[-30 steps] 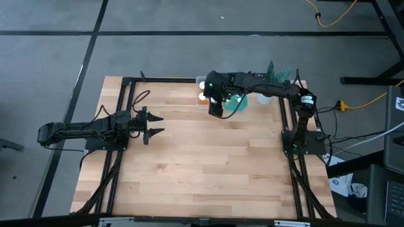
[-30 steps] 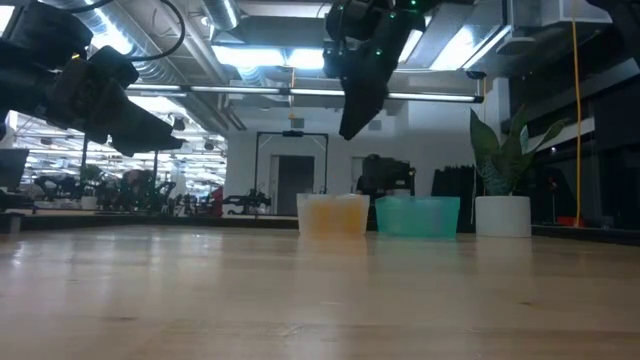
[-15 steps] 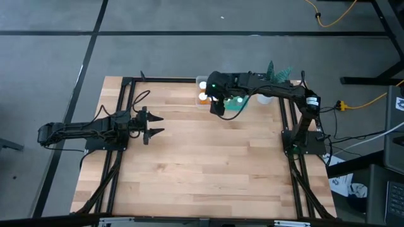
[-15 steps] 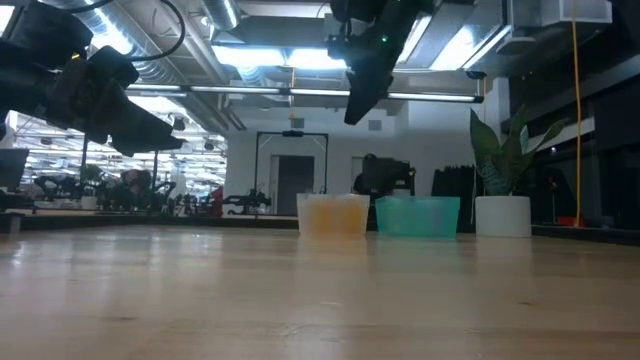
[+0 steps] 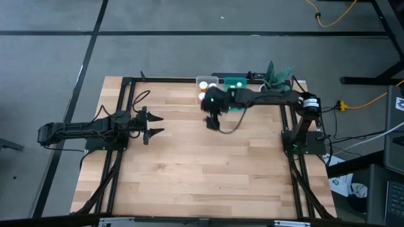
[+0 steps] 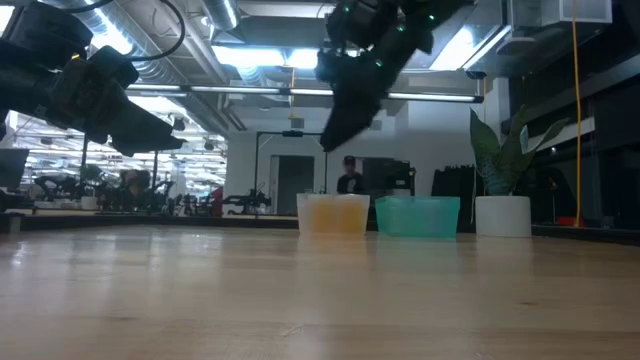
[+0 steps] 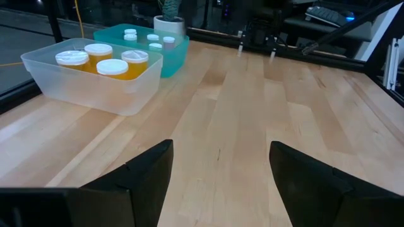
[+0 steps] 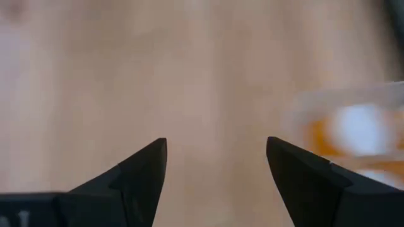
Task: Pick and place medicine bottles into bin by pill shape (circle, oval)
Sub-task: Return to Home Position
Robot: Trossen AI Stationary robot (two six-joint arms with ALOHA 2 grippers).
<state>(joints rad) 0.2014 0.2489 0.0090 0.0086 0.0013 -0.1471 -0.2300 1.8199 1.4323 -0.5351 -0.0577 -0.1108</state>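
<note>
While the right gripper (image 8: 216, 142) hangs empty, fingers wide, above the wooden bench (image 5: 189, 170) beside the clear plastic tub (image 7: 95, 88) of orange white-capped bottles (image 7: 113, 66), we judge sorting done: next, fold it home clear of the translucent teal tub (image 7: 173, 60), like the waiting, wide-fingered left gripper (image 7: 221, 145).

In the right wrist view the clear bin (image 8: 344, 96) is blurred and cut off.

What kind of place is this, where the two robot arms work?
Probably a robotics lab or workshop: a wooden table carrying a left arm and a right arm, exposed ceiling ducts with strip lights, and loose cables on the floor.
</note>
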